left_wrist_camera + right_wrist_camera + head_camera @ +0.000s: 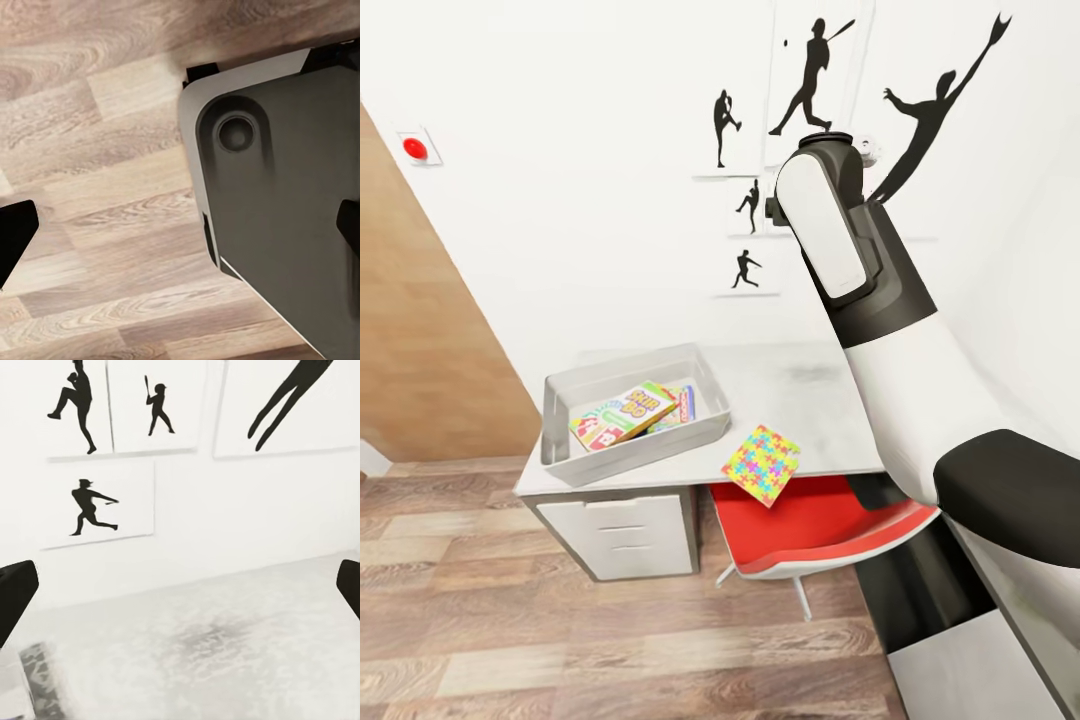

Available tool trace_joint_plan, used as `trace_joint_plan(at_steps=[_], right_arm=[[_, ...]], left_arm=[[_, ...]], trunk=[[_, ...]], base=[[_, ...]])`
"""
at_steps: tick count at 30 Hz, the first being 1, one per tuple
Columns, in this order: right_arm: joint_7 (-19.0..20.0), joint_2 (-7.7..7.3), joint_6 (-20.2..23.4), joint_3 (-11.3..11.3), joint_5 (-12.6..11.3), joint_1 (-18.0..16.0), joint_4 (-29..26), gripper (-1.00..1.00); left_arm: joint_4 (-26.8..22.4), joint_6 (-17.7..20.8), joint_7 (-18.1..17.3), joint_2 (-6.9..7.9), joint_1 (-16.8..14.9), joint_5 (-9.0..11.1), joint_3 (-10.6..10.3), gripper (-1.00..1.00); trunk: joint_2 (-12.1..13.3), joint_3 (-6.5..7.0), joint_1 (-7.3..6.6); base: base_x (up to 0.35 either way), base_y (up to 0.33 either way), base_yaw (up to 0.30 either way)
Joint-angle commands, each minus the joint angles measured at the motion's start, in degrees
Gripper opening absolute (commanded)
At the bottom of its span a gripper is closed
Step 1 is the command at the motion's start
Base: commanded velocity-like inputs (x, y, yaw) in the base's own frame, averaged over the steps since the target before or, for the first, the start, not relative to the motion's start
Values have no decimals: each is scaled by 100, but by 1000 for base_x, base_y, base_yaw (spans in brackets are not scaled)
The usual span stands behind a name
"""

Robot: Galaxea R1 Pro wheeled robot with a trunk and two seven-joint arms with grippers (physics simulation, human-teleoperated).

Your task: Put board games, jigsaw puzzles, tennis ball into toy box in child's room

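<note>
Puzzle board (761, 464) lies flat at the front edge of the surface (810, 390), lower centre of the head view, one corner hanging over the edge above the red chair (810, 520). It sits turned like a diamond, long axis running roughly from lower left to upper right of the frame. Probably the next thing to move, since it is still outside the bin.

Toy bin (630, 410) stands just left of it, left-centre of frame, on the same surface, apart from the puzzle. Inside, game boxes (625, 412) lean tilted against each other, the top one with its long axis lower left to upper right; a further coloured edge shows behind it, unclear what.

Right arm (860, 300) is raised over the surface, right of centre. Right tool (180, 592) has its tips wide apart, nothing between them, facing the wall pictures (97, 502). Left tool (180, 240) is also spread, empty, over the plank floor (90, 195).
</note>
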Motion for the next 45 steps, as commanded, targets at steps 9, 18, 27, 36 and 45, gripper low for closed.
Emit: trace_joint_plan(at_steps=[9,18,27,36,45], right_arm=[[-58,0,30,9,-51,-9,8,100],[-58,0,30,9,-51,-2,7,100],[-61,0,30,9,-51,0,-2,100],[-63,0,30,9,-51,0,-4,100],[-66,0,30,10,-51,0,8,100]], left_arm=[[4,-21,-18,3,-3,23,-37,100],[4,-23,-18,4,19,21,-38,100],[4,-184,-18,3,73,15,-44,100],[4,-278,-18,1,76,18,-44,100],[4,-286,-18,3,76,18,-44,100]], trunk=[[-10,76,4],[-10,162,4],[-10,248,4],[-10,333,4],[-10,419,4]], base=[[0,105,0],[-12,139,0],[-4,24,0],[0,1,0],[0,0,0]])
